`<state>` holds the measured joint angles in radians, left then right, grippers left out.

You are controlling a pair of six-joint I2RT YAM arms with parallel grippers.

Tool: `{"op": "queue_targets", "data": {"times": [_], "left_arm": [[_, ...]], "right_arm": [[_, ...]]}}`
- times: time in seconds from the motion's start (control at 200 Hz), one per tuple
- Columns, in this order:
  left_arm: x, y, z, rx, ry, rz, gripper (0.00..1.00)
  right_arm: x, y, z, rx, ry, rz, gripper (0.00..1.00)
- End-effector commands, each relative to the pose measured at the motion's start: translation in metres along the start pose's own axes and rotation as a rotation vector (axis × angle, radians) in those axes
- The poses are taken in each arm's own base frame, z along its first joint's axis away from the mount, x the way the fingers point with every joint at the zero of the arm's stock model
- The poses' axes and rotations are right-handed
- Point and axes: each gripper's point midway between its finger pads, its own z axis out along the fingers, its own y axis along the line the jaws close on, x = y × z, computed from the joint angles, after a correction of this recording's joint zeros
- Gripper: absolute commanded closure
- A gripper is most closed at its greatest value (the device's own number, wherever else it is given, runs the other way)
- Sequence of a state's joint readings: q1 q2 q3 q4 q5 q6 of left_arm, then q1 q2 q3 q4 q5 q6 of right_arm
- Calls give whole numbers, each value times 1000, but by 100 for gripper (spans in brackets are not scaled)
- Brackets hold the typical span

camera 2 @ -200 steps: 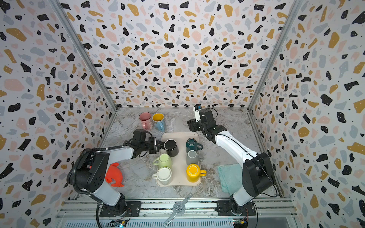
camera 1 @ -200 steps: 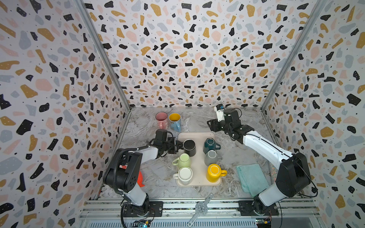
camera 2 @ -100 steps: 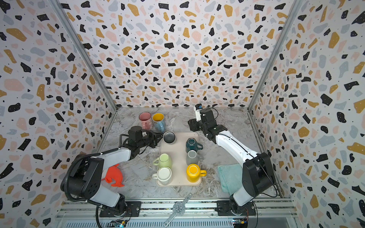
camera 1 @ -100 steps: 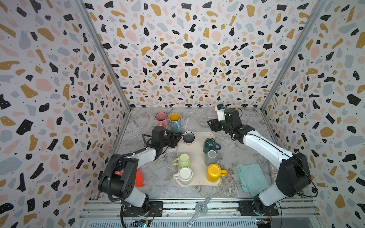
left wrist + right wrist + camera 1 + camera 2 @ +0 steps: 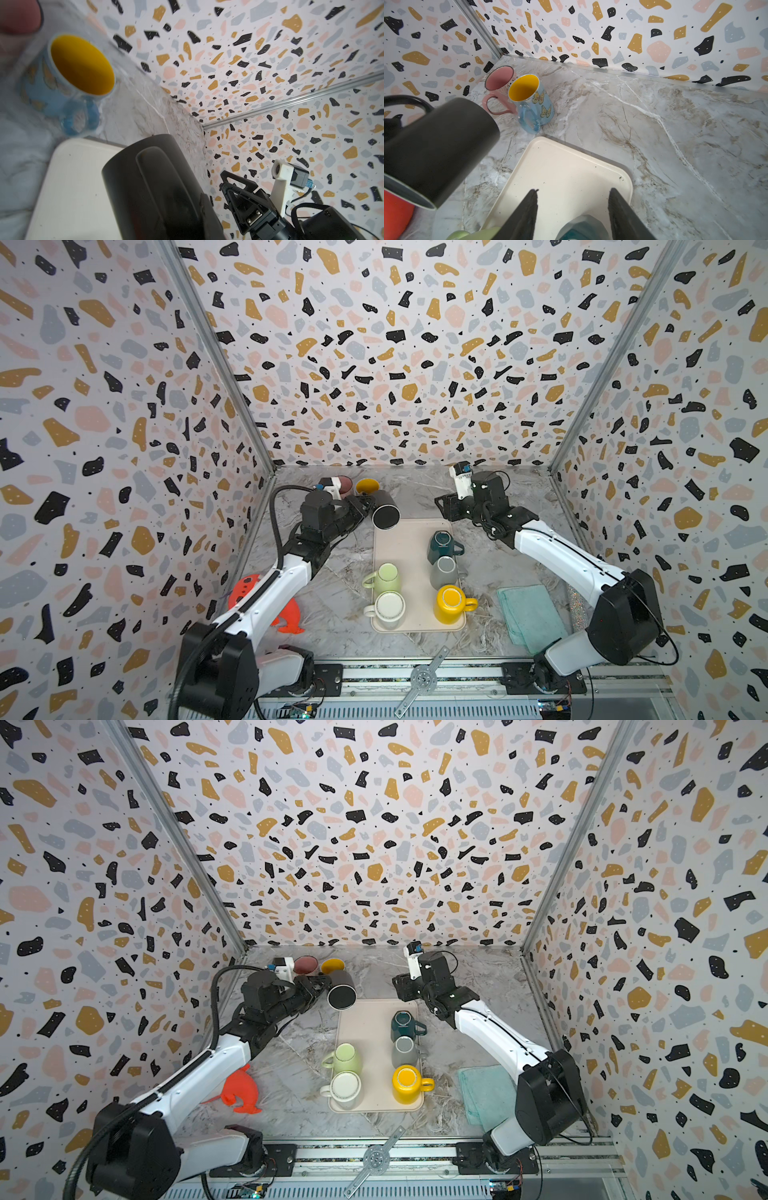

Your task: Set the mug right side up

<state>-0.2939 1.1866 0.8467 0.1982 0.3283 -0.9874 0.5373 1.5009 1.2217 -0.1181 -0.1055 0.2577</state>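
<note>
In both top views the L gripper (image 5: 362, 506) sits just left of centre frame, closed tight on the black mug (image 5: 385, 511), which hangs off its right end, clear of the table. Grip is at the handle side; exact finger contact can't be made out. The black mug is tipped on its side, 1 round end facing front and down twd the cam. It hovers over the upper-left corner of the tray (image 5: 405, 547), not touching it. Just behind it, up-left of the tray, 2 upright mugs stand side by side: blue mug (image 5: 537, 99) and pink mug (image 5: 499, 80). R gripper (image 5: 573, 189) is right of centre in the top views, near the tray's upper-right corner, well apart from the black mug. Its jaws stand apart w/ nothing gripped; the teal mug (image 5: 441, 545) sits lower in frame, on the tray.
</note>
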Motion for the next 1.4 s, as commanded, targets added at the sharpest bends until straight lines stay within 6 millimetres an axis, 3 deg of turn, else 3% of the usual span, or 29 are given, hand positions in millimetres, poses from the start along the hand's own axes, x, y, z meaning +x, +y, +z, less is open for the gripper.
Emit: {"op": "queue_targets", "data": {"times": [0.0, 0.29, 0.45, 0.651, 0.816, 1.111, 1.392], "left_arm": [[-34, -47, -26, 53, -196, 326, 100], [-27, -70, -45, 21, -332, 594, 100], [-8, -91, -56, -19, -413, 784, 100], [11, -99, -66, -117, -507, 915, 100], [14, -89, -69, -242, -572, 968, 100], [5, -69, -78, -474, -710, 999, 100], [16, -54, -63, -654, -734, 1124, 100]], "right_arm": [[-18, 10, -21, -15, -46, -29, 48], [-25, 19, -29, -37, -65, -72, 59], [-28, 22, -29, -47, -66, -94, 63], [-32, 24, -28, -54, -70, -120, 67], [-35, 28, -27, -70, -65, -137, 69], [-54, 53, -33, -242, -81, -177, 70], [-88, 71, -32, -397, -97, -266, 56]]}}
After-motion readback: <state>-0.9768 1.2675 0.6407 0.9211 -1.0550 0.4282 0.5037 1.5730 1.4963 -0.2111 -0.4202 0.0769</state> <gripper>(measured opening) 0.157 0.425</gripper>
